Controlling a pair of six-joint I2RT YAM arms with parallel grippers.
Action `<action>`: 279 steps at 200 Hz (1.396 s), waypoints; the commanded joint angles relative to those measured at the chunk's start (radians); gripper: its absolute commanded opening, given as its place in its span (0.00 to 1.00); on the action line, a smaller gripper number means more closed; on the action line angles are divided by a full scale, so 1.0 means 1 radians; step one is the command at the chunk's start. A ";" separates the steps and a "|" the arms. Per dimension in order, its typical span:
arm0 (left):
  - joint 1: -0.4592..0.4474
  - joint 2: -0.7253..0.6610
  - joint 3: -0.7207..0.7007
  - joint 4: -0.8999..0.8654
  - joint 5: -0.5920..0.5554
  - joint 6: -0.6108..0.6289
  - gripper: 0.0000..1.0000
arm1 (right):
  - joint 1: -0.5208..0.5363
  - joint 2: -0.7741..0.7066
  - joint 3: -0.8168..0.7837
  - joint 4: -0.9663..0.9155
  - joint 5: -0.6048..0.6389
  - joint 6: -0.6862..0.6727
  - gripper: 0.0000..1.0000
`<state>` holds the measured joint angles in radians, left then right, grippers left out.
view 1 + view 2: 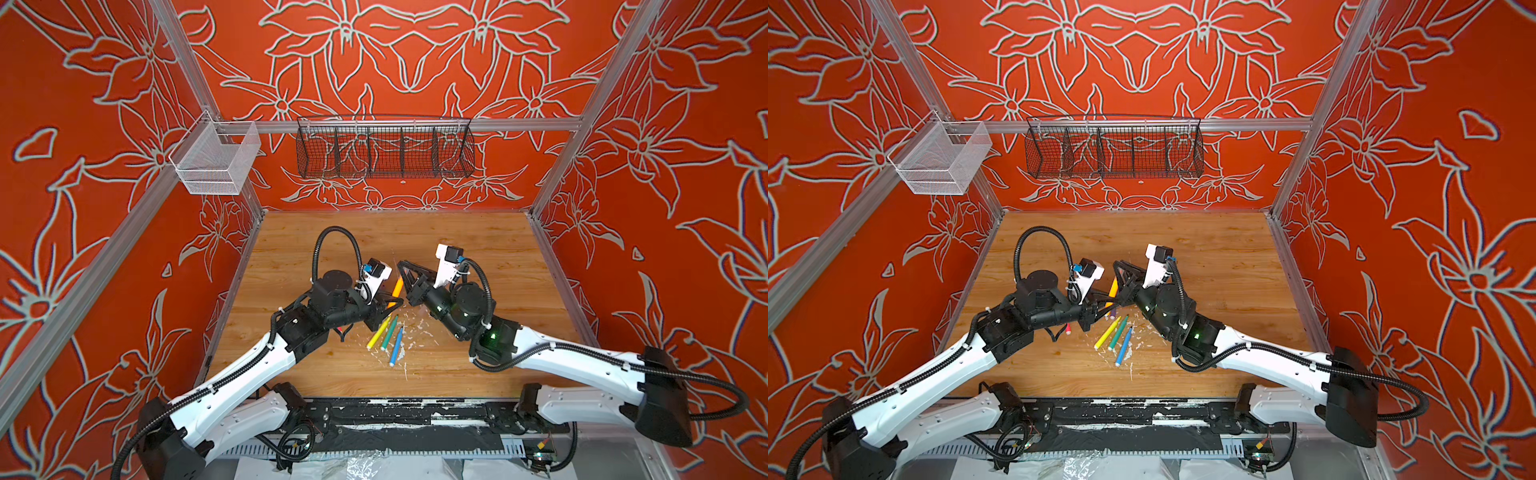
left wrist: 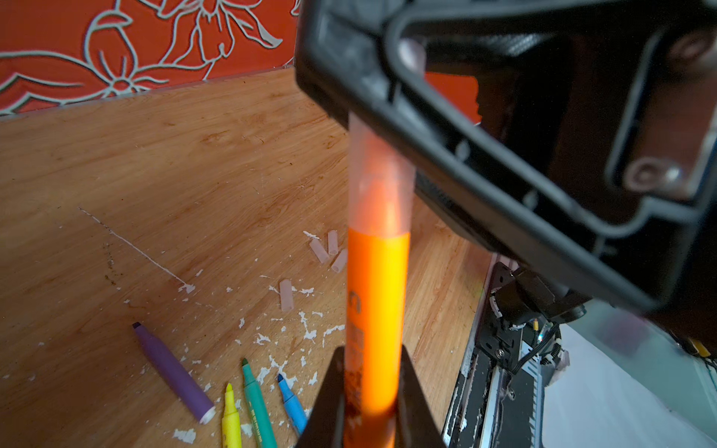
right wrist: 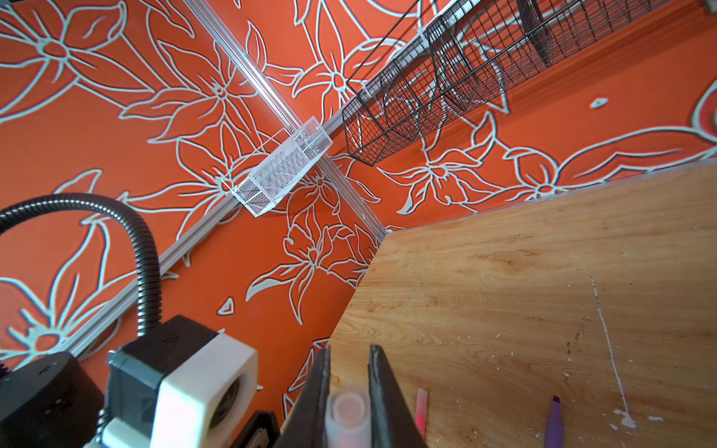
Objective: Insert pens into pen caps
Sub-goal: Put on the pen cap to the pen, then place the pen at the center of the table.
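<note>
The left fingers (image 2: 417, 395) are pinched on the barrel of the thin orange felt-tip pen (image 2: 378, 310). The right fingers (image 3: 384, 391) are clamped on the small translucent plastic cap (image 2: 382, 182). Both are held above the wooden table (image 2: 194, 174), between the two arms. The pen's long axis is lined up with the cap's bore, and the tip is seen inside the cap, straight ahead of the left fingers. A last push along that axis is probably called for. Loose clear caps (image 2: 329, 248) and the purple pen (image 2: 174, 372), yellow pen (image 2: 231, 419), green pen (image 2: 258, 407) and blue pen (image 2: 291, 403) are spread on the table.
</note>
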<state>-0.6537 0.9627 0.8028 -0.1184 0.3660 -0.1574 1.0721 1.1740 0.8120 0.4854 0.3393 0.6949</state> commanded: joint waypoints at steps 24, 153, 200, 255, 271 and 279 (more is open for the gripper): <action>0.063 -0.033 -0.089 0.426 -0.092 -0.177 0.00 | 0.098 -0.037 0.025 -0.432 -0.073 -0.026 0.26; 0.083 -0.107 -0.344 -0.177 -0.431 -0.540 0.00 | 0.095 -0.205 0.182 -0.671 -0.214 0.158 0.98; 0.087 0.007 -0.301 -0.188 -0.417 -0.546 0.00 | 0.092 -0.197 0.168 -0.623 -0.202 0.141 0.97; 0.088 0.167 -0.305 -0.160 -0.374 -0.532 0.00 | 0.092 -0.145 0.163 -0.624 -0.229 0.123 0.97; 0.088 0.205 -0.301 -0.162 -0.378 -0.544 0.00 | 0.088 -0.127 0.156 -0.634 -0.252 0.117 0.97; 0.088 0.224 -0.297 -0.162 -0.377 -0.550 0.00 | 0.083 -0.121 0.185 -0.710 -0.232 0.118 0.97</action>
<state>-0.5728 1.1461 0.4858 -0.2699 -0.0151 -0.6792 1.1625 1.0378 0.9802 -0.1616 0.1257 0.8150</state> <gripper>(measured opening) 0.141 0.974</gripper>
